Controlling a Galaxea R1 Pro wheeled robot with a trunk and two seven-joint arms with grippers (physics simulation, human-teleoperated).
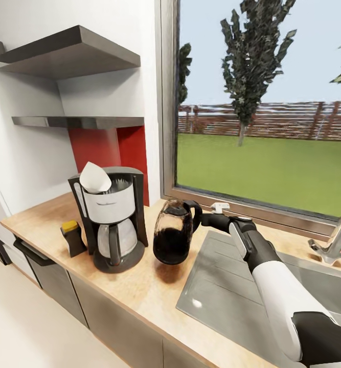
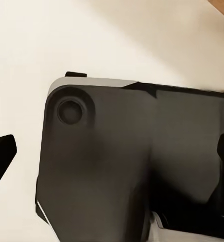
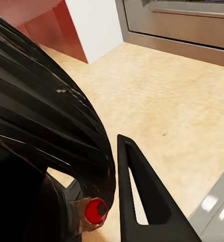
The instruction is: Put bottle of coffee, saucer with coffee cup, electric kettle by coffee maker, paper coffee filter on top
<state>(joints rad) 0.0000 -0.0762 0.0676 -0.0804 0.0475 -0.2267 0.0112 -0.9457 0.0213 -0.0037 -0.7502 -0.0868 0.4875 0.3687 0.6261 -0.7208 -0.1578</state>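
Head view: the right gripper point(image 1: 200, 219) is clenched on the black loop handle of the electric kettle point(image 1: 173, 232), mid-frame. The kettle hangs tilted above the kitchen countertop point(image 1: 139, 286), its shadow on the wood just below it, so it's lifted, not set down. It's just right of the coffee maker point(image 1: 111, 217), small gap btwn them, not touching. The white-and-black right arm runs in from the lower right corner, over the grey sink point(image 1: 226, 299).

Coffee maker stands upright on the counter, left of centre. The paper coffee filter point(image 1: 93, 178) sits on top of it, a white cone leaning toward the upper left of the machine. The bottle of coffee point(image 1: 72, 237), dark w/ yellow cap, stands on the counter just left of the coffee maker, close beside its base.

Upper left: kitchen shelf point(image 1: 78, 121), thin dark board against white wall, red backsplash under it, w/ another thicker shelf above. Window takes up the right half, grass, trees and fence outside. Tap point(image 1: 334, 243) at the right edge.

Right wrist view: dark ribbed kettle handle point(image 3: 46, 116) covers the left side, one black finger point(image 3: 142, 196) beside it at the bottom, small red button point(image 3: 95, 210) low down, wood worktop beyond.

Left wrist view: a dark grey robot part point(image 2: 127, 166) over pale floor; a black finger tip point(image 2: 2, 151) at the left edge. Left gripper's state: can't tell.
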